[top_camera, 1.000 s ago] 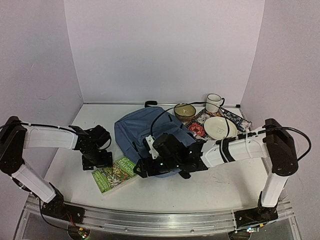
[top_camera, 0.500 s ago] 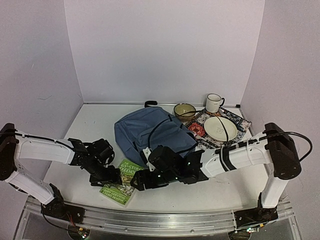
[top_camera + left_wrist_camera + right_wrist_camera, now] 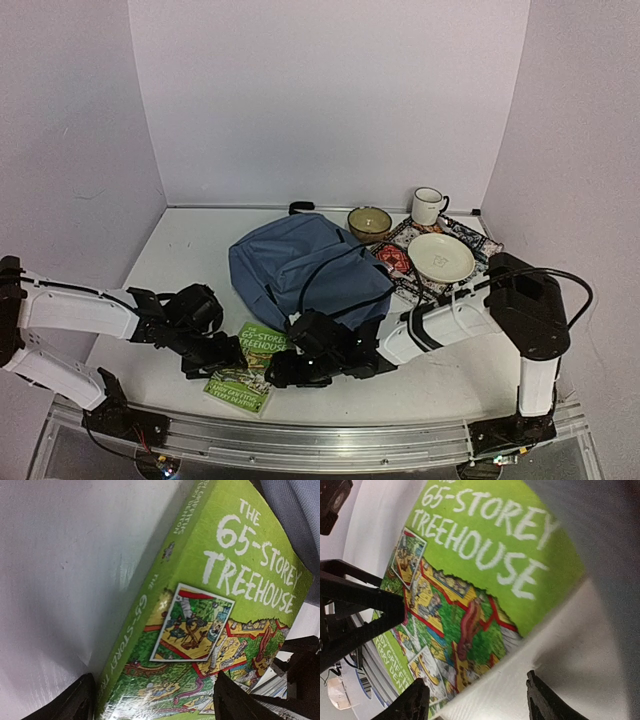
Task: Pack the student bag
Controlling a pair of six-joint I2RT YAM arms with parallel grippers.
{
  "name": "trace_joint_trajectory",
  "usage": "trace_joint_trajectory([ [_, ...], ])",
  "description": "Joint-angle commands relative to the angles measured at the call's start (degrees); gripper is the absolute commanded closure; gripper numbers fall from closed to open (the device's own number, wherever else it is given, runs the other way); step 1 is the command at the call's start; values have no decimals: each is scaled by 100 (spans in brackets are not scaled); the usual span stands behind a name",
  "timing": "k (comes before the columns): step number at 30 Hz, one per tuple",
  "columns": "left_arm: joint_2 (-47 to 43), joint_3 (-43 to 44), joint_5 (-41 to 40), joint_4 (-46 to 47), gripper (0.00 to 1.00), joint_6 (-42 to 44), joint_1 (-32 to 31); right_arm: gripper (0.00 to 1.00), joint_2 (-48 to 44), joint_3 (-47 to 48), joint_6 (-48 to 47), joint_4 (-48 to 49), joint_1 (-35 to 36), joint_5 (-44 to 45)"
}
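The student bag point(image 3: 300, 262), slate-blue with black straps, lies flat mid-table; a corner shows in the left wrist view point(image 3: 295, 510) and a blur in the right wrist view point(image 3: 605, 540). A green book, "The 65-Storey Treehouse" point(image 3: 258, 345), lies just in front of it. My left gripper point(image 3: 220, 357) is at the book's left side. Its jaws are wide apart point(image 3: 155, 690), one finger beside the spine and the other over the cover point(image 3: 200, 610). My right gripper point(image 3: 283, 368) is open point(image 3: 475, 680) at the book's right edge, with mostly bare table between its fingers.
A patterned mat point(image 3: 395, 250) at the back right holds a cream plate point(image 3: 440, 257). A brown bowl point(image 3: 369, 222) and a white mug point(image 3: 428, 206) stand behind it. The table's front edge and metal rail run just below the book.
The book has slid toward the front edge and turned more lengthwise. My left gripper came down alongside it. My right gripper left the bag's front edge and moved to the book.
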Motion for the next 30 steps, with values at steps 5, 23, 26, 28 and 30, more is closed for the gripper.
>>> trace_joint_trajectory([
  [5,32,-294,808,1217,26,-347,-40,38,372,408,117,340,-44,-349],
  [23,-443,-446,890,1327,31,-648,-68,48,-369,629,-197,909,-49,-519],
  [26,-427,-477,884,1360,32,-695,-69,48,-518,562,-254,1010,-44,-469],
  [28,-420,-451,902,1398,33,-718,-85,48,-608,515,-287,1071,-52,-406],
  [30,-441,-397,910,1447,33,-756,-104,49,-662,482,-295,1147,-63,-406],
])
